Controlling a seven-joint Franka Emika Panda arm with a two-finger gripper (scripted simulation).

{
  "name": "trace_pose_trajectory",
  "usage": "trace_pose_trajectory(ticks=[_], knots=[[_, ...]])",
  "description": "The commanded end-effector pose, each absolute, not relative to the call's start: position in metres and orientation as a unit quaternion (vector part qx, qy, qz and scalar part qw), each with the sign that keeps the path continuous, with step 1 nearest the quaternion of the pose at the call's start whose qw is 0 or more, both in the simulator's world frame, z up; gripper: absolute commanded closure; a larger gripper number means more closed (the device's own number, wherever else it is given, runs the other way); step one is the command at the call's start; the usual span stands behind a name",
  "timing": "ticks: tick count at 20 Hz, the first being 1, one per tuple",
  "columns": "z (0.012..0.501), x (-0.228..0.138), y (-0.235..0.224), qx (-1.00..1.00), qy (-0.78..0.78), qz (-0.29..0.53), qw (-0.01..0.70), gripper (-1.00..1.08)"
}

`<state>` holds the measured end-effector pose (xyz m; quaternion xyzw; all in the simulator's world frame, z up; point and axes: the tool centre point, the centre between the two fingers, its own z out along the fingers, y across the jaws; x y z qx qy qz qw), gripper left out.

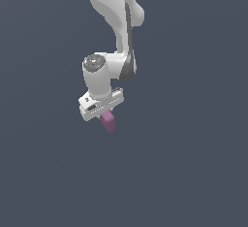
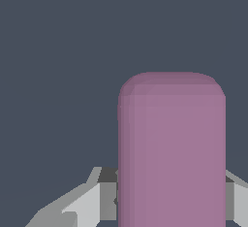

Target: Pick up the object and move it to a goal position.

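Hidden: my fingertips, behind the object [image 2: 172, 153].
Cut off: my arm, at the exterior view's top.
Pincer [image 1: 105, 114]: clenched on the object [image 1: 109, 121].
Around: plain dark backdrop.

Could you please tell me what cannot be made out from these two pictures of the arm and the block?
- Exterior view: the white hand's fingertips, hidden behind its body and the small matte pink-purple rounded block.
- Exterior view: the arm's upper part, cut off by the top edge.
- Wrist view: the block's near end, cut off by the picture's edge.
- Both views: no goal marker or supporting surface shows, only a plain background.
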<state>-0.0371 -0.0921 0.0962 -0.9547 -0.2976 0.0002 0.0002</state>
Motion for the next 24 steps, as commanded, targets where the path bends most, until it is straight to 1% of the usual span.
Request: trace_pose_trajectory(ticks=[1, 14, 19, 24], knots=[[0.096, -0.037, -0.092, -0.955, -0.298, 0.000, 0.000, 1.08], [0.097, -0.032, -0.090, -0.955, -0.298, 0.000, 0.000, 1.08], [0.099, -0.018, -0.085, -0.955, -0.298, 0.000, 0.000, 1.08], [0.103, 0.004, -0.078, -0.955, -0.298, 0.000, 0.000, 1.08]])
